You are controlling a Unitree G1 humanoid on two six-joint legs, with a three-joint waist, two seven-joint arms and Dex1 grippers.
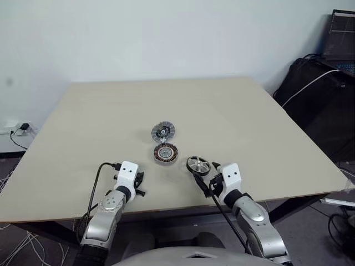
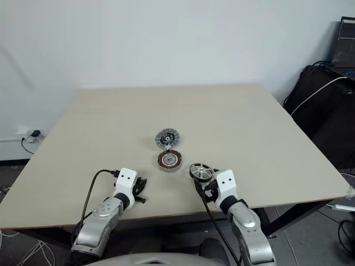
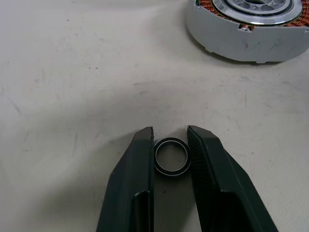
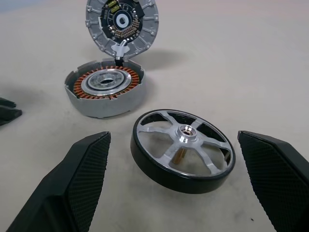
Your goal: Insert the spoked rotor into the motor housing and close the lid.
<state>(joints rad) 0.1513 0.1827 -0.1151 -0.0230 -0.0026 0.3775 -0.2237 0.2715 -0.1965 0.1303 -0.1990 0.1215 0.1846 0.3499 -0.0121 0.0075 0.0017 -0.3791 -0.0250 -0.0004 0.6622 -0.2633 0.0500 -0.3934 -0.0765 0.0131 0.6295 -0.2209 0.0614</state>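
Currently the right gripper is sitting wide open around the rotor, just beside the housing, lid behind it. Left gripper is closing on a small ring. Rotor looks rigid, smooth-rimmed; grip across the rim.

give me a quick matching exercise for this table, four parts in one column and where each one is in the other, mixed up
Things:
1. spoked rotor
2. motor housing
3. lid
4. small dark ring

Places:
A. propped up at the housing's far edge
B. lying between the left gripper's narrow jaws
C. flat on the table, copper coils facing up
D. between the right gripper's wide-open jaws

Pairs: 1-D, 2-C, 3-A, 4-B
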